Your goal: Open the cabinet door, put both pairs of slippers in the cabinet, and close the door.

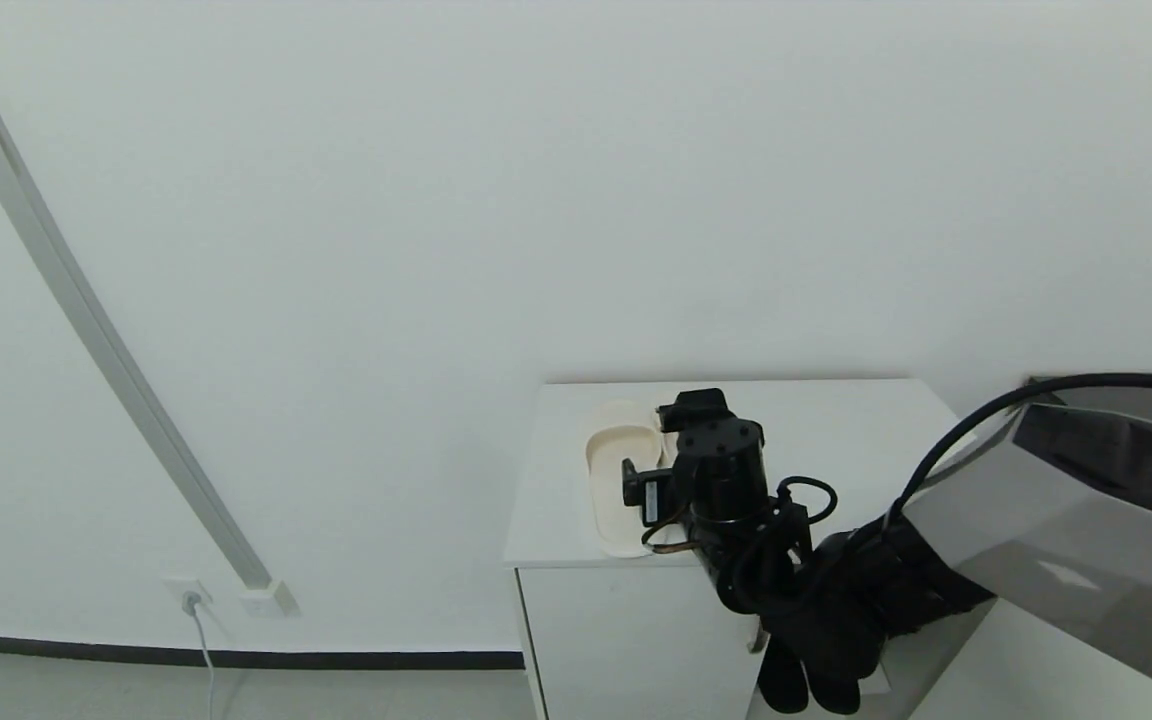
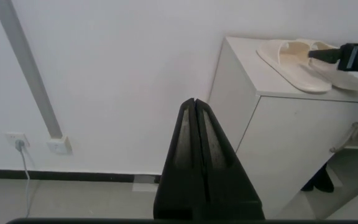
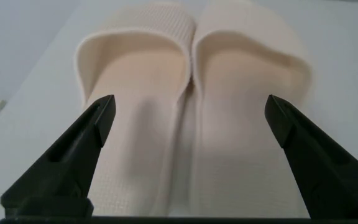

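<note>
Slippers [image 3: 191, 137], 1 cream pair, lie side by side and touching on top of the cabinet [image 1: 626, 640]. I have the right end effector [image 3: 190, 104] released, its jaws spread wide to straddle the pair. I judge this lets 1 closing stroke pinch both together. The left end effector [image 2: 194, 102] is clenched on nothing and sits well apart from the cabinet, clear of the working path. The door [image 2: 303, 149] appears ajar.

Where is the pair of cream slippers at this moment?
In the head view, the slippers lie side by side on top of the white cabinet, near its left front edge, with the open right gripper just over them.
</note>
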You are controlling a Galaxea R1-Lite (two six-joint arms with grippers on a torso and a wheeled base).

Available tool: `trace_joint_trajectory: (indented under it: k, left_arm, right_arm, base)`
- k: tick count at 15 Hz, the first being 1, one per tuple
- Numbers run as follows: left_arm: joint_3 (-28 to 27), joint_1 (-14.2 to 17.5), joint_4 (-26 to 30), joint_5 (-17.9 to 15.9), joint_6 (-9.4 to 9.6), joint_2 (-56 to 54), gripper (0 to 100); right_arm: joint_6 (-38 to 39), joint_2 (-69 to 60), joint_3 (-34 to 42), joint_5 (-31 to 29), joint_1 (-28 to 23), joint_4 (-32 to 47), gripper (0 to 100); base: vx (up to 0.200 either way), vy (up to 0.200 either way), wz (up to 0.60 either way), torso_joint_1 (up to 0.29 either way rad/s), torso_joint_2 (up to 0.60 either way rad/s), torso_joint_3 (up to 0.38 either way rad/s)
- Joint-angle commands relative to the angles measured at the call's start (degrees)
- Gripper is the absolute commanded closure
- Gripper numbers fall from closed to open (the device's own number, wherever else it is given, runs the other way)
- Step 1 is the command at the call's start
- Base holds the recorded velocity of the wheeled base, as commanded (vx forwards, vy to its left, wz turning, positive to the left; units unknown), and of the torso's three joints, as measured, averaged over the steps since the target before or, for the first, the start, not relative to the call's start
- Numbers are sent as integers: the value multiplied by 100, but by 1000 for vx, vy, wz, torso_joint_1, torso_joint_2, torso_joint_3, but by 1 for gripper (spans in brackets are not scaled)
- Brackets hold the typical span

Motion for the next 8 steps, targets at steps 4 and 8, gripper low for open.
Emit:
trace_joint_trajectory:
  k: [4, 8]
  left_arm:
    - [1, -1, -2, 1, 21, -1, 100]
    - [1, -1, -2, 1, 12, -1, 100]
  right_arm:
    - [-49, 333, -321, 357, -167, -18, 0]
    - [-137, 649, -857, 357, -352, 149, 0]
  base:
    - [0, 0, 0, 0, 0, 0]
    - [0, 0, 0, 0, 0, 0]
